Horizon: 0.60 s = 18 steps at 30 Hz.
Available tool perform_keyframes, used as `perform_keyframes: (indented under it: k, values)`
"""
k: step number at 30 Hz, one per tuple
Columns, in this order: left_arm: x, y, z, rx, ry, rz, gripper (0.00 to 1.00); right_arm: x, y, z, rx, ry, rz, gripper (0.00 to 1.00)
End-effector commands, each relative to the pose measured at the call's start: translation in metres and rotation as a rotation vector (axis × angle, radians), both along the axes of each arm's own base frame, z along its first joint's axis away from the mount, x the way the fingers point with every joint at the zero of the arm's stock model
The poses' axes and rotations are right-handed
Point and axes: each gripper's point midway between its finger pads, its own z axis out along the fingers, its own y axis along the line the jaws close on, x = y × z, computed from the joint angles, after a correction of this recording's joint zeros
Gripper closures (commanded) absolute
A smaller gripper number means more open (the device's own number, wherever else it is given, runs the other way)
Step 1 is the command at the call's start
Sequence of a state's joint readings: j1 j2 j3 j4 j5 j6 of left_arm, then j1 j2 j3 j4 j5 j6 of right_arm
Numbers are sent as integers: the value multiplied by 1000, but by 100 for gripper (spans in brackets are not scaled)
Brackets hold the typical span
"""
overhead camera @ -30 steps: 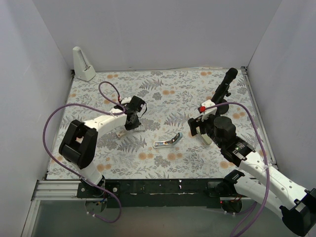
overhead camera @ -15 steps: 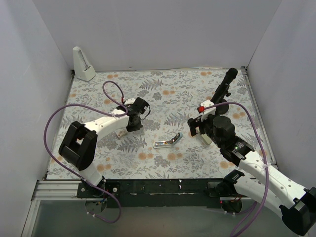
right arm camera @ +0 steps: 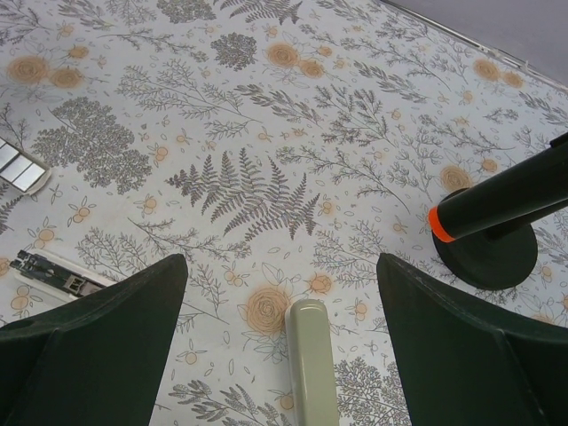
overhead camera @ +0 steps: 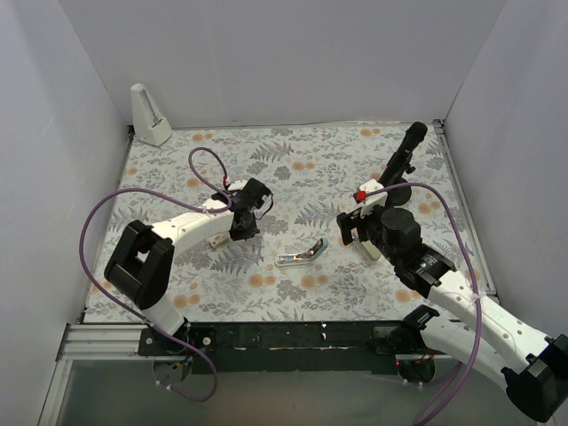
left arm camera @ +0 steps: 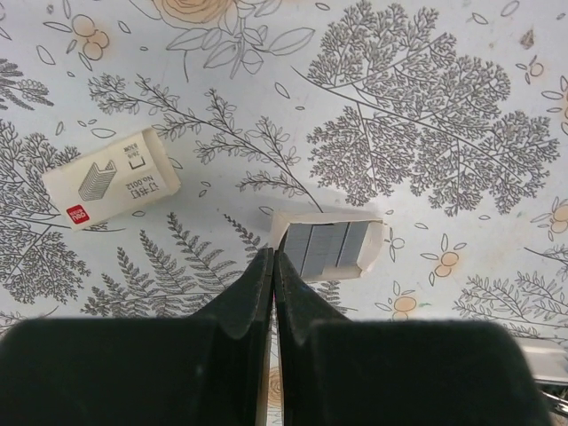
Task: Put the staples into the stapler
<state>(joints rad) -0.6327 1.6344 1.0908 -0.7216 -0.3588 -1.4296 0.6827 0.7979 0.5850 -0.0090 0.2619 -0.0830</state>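
Note:
The staples show in the left wrist view as an open cardboard tray (left arm camera: 371,248) holding a grey staple block (left arm camera: 333,246), with the printed box sleeve (left arm camera: 111,177) lying apart to its left. My left gripper (left arm camera: 273,259) is shut on the tray's left edge. From above, the left gripper (overhead camera: 246,229) is left of the stapler (overhead camera: 302,253), which lies open mid-table with its silver rail (right arm camera: 53,273) exposed. My right gripper (overhead camera: 358,238) hangs open to the stapler's right, the right gripper (right arm camera: 280,266) holding nothing.
A pale greenish bar (right arm camera: 311,364) lies on the floral mat between the right fingers (right arm camera: 98,346), also seen from above as the bar (overhead camera: 371,249). A black stand with an orange ring (right arm camera: 497,209) is at back right. A white wedge-shaped object (overhead camera: 149,115) stands in the back left corner.
My left gripper has shifted slightly to the right, still shut. The right arm and the stapler have not moved.

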Motion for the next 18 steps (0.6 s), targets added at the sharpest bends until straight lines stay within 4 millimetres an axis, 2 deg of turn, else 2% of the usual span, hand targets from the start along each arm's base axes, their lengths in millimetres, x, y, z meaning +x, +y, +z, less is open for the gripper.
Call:
perform_keyframes:
  k: [1,2,7,9,10,11,15,17,18]
  values:
    - [2,4,5,7,-18,16,100,4,4,18,21,-33,2,4]
    - [0,5,4,-1,-10,13,100,4,3,18,21,-33,1,4]
    - [7,-8,27,-86,-82,-8,100,4,3,17,22,-37,1,4]
    - [9,5,16,-20,-87,1,100,4,3,15,18,-31,3,4]
    - [5,10,5,6,-11,16,100,4,4,14,16,-25,5,4]
    - [0,2,2,-14,29,-2,100,5,4,17,15,-30,3,4]
    - [4,-14,17,-63,-42,-19,100,4,2,19,21,-41,-4,4]
    - [2,-23,34,-69,-81,-42,100,4,3,19,22,-39,1,4]
    - [6,-14,33,-23,-119,-43,100,4,3,18,20,-36,3,4]
